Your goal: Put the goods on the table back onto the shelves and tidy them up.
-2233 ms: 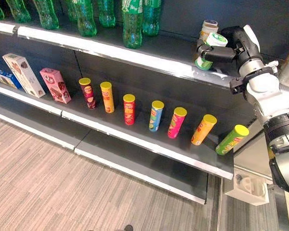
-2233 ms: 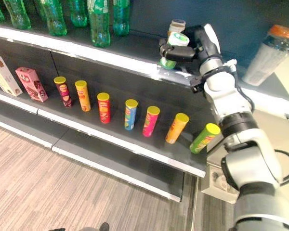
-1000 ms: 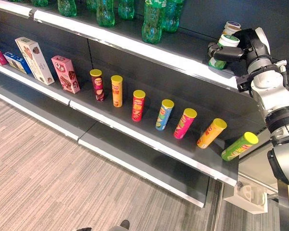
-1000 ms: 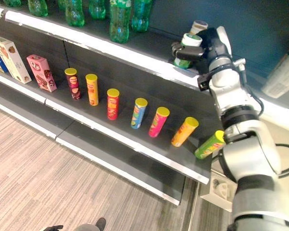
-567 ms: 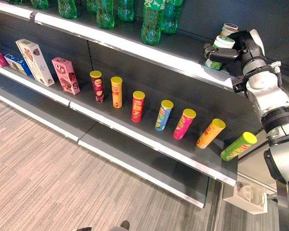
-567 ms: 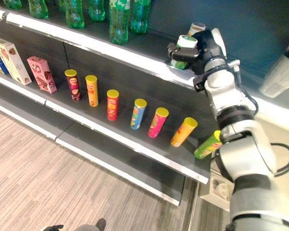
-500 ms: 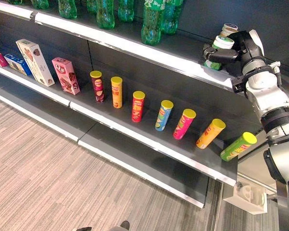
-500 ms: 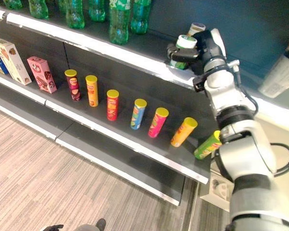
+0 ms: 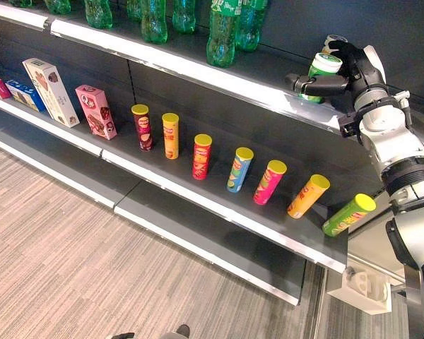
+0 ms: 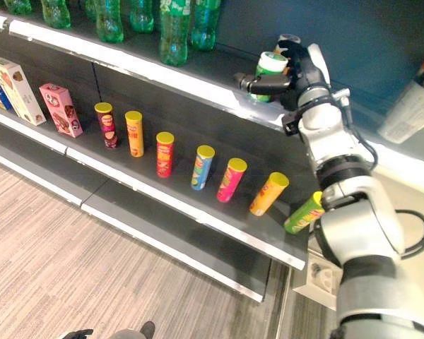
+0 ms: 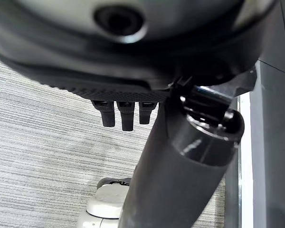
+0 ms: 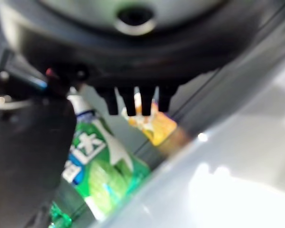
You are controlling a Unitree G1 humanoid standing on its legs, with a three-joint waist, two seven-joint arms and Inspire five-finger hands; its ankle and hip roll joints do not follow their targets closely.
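In the left eye view the right hand is up at the top shelf, at its right end, with the thumb stretched out in front of a green tub and the fingers reaching over its white lid; the tub stands on the shelf just in front of a second tub. Green bottles line the same shelf further left, and a row of tall cans leans along the middle shelf, with boxes at its left end. The right eye view shows the same hand and tub: thumb and fingers look spread rather than closed on the tub, so the hand seems to have let go, with the tub resting on the shelf. The left wrist view shows the left hand hanging over the floor, its fingers short and relaxed, holding nothing. In the right wrist view the tub sits just past the loose, uncurled fingers, beside an orange pack. The tub is probably light, stiff plastic with a smooth, slippery wrap; it would be best gripped around the middle of its wall, below the lid, since a squeeze at the lid could pop it or tip the tub.
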